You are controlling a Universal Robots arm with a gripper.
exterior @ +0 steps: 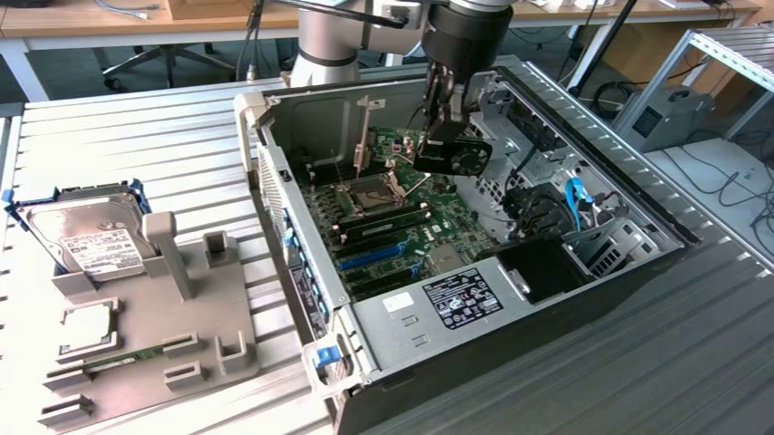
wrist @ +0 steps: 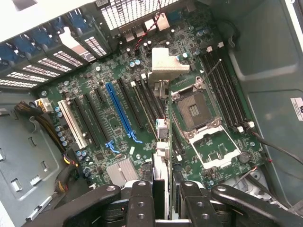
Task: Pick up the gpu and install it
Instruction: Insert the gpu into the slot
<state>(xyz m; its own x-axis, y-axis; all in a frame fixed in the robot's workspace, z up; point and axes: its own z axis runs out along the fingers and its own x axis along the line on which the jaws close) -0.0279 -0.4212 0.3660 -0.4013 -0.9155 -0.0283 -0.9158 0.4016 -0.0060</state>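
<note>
Our gripper (exterior: 443, 127) was closed on the gpu (exterior: 458, 152), holding it by its upper edge so the card hung on edge with its black fan facing roughly toward the exterior camera. In the wrist view we saw the gripper (wrist: 166, 198) with its fingers (wrist: 141, 201) clamped either side of the gpu (wrist: 161, 156), whose silver bracket stuck out ahead. We held the card inside the open computer case (exterior: 629, 299), above the motherboard (exterior: 405, 227) near the empty processor socket (wrist: 195, 109), and not yet touching the board as far as we could judge. The blue expansion slot (wrist: 119, 109) and its neighbours lay empty, so we judged the pickup done and the seating still to do. Outward on the worktop (exterior: 145, 127), the hard drive (exterior: 91, 236) stood in the grey parts holder (exterior: 158, 335), well apart from the case.
</note>
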